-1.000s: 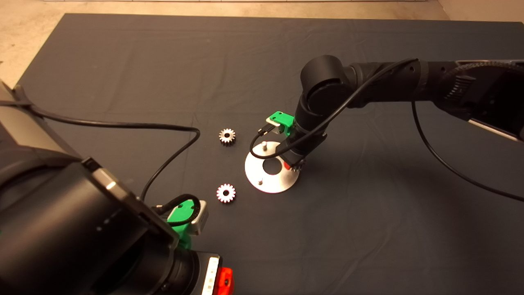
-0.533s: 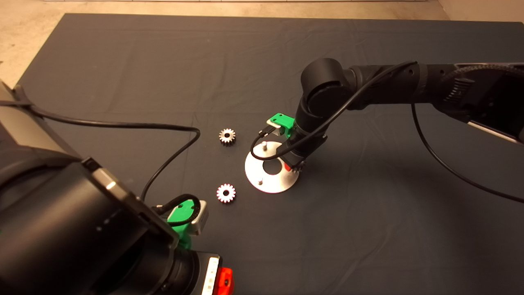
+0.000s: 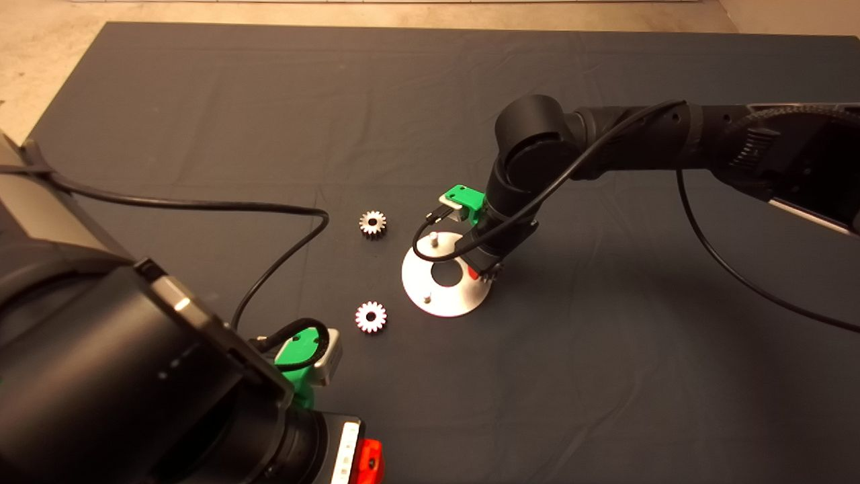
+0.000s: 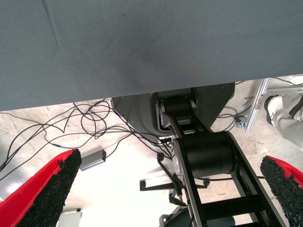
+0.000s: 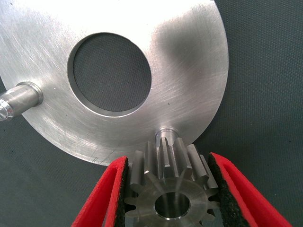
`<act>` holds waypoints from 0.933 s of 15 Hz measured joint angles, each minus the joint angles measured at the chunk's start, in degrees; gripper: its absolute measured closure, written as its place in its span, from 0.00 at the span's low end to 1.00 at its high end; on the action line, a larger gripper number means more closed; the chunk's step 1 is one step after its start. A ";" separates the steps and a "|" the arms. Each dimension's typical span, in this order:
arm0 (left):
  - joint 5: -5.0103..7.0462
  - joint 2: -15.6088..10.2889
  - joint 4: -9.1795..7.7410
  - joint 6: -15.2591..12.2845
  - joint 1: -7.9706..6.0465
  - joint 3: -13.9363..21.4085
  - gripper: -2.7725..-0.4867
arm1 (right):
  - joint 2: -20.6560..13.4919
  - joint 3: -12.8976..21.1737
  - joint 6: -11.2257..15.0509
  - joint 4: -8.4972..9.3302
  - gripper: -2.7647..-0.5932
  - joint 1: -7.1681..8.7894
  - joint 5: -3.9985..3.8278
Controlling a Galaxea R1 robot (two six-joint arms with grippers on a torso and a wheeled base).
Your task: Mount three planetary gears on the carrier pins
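Right wrist view: right gripper (image 5: 173, 189) jaws clamped on a gear (image 5: 169, 184) above a carrier pin (image 5: 166, 134) (left gripper (image 4: 165, 189) jaws spread).

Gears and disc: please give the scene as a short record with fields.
right gripper: over the disc's edge, shut on a gear, hole not yet on the pin just beyond it
disc: flat on the mat; two other pins bare
loose gears: two on the mat, far one, near one, both beside the disc
left gripper: parked at the mat's near edge, open
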 joint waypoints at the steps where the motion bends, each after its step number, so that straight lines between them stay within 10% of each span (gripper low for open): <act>1: 0.00 0.00 0.00 0.00 0.00 0.00 0.01 | 0.02 0.00 0.00 -0.03 0.77 0.00 0.00; 14: 0.00 0.00 0.00 0.00 0.17 0.00 0.01 | 0.02 0.22 0.00 -0.12 0.77 -0.29 -0.22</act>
